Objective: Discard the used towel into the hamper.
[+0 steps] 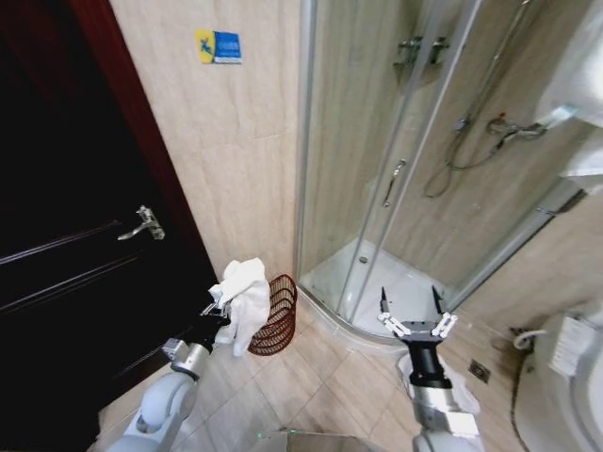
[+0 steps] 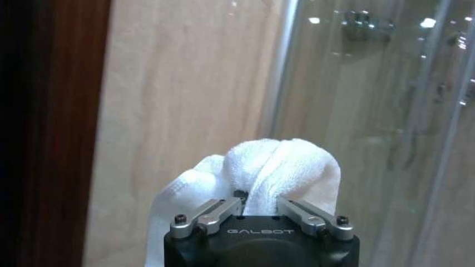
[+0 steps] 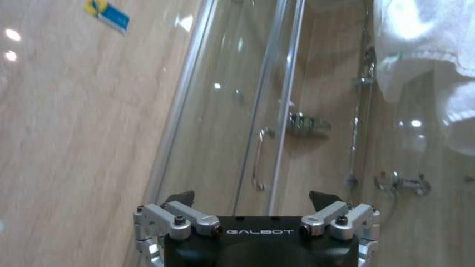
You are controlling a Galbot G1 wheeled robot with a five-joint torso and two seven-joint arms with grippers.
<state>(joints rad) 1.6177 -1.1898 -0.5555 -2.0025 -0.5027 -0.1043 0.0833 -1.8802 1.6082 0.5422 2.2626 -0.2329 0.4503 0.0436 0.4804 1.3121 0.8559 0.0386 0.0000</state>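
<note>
The left gripper [image 1: 219, 311] clamps the white towel [image 1: 243, 299] — it hangs just beside the hamper [image 1: 276, 317], which stands on the floor by the shower door [image 1: 377, 169]. The right gripper [image 1: 415, 318] hovers with jaws spread wide — empty.

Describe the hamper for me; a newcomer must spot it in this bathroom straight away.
Find the glass shower enclosure; at the foot of its left edge, against the beige tiled wall, stands the hamper. It is a small round reddish-brown wire basket with see-through ribbed sides, right beside the white towel held by the left end effector.
</note>
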